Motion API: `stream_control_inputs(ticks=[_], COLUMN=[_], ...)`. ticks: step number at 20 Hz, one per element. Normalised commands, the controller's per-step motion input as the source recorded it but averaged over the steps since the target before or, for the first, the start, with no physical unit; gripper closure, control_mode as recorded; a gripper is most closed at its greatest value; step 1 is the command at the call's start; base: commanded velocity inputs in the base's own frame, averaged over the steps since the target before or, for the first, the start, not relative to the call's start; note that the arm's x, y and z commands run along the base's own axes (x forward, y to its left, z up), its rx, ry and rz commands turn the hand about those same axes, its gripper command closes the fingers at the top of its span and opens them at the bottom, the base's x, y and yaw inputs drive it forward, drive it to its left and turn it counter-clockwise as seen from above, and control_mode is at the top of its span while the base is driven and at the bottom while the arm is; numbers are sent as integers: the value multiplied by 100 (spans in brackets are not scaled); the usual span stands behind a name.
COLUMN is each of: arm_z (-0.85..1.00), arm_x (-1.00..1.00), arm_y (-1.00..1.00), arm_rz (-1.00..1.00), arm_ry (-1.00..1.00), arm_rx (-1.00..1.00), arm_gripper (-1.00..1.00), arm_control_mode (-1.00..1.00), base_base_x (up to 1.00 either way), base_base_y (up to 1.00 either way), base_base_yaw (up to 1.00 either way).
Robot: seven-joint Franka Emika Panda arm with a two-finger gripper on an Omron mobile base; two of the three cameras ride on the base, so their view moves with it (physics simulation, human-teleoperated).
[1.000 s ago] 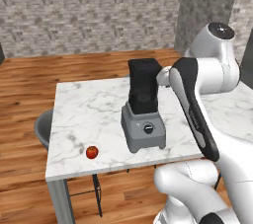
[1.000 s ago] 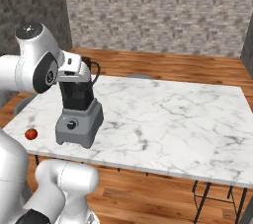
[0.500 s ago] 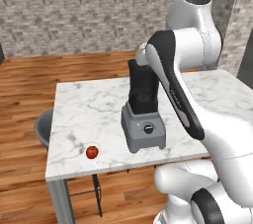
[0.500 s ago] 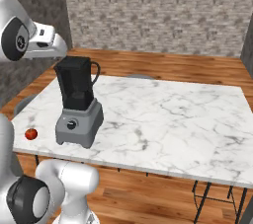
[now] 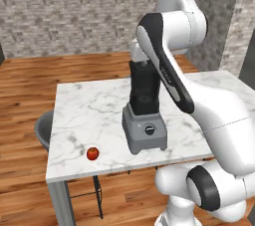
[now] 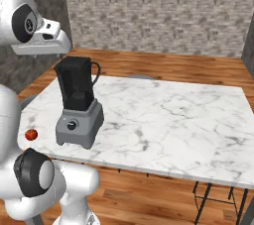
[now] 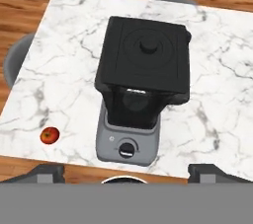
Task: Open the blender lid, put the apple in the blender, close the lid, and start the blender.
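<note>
Gripper [image 7: 126, 171] w/ fingers spread wide, nothing held, hanging above the blender [image 7: 141, 94]. Lid [image 7: 144, 53] sits flat on the jar, closed; thin stiff slab, prob. light. Best hold looks like the raised knob at centre, or pinch across an edge. Smooth plastic, may slip. Apple [image 7: 49, 135] on table [image 7: 222, 119] near front-left corner, well apart from base; small, round, firm, could roll.

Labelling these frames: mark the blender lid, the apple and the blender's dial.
blender lid [image 7: 146, 56], hand view, on its flat black top beside the centre knob.
apple [image 5: 92, 153], left base view, middle of its red skin.
dial [image 6: 71, 125], right base view, centre of the round black knob.
</note>
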Motion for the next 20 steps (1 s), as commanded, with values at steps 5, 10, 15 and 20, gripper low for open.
stream_control_inputs(ticks=[5,10,15,20], arm_z=[-35,-14,0,0], arm_x=[37,35,25,33], arm_y=[0,-11,-10,0], arm_rz=[0,0,0,0], arm_ry=[11,5,0,2], arm_rx=[0,2,1,0], arm_gripper=[-100,-100,-100,-100], arm_control_mode=[-100,-100,-100,-100], base_base_x=[0,0,0,0], base_base_y=[0,0,0,0], base_base_yaw=[0,0,0,0])
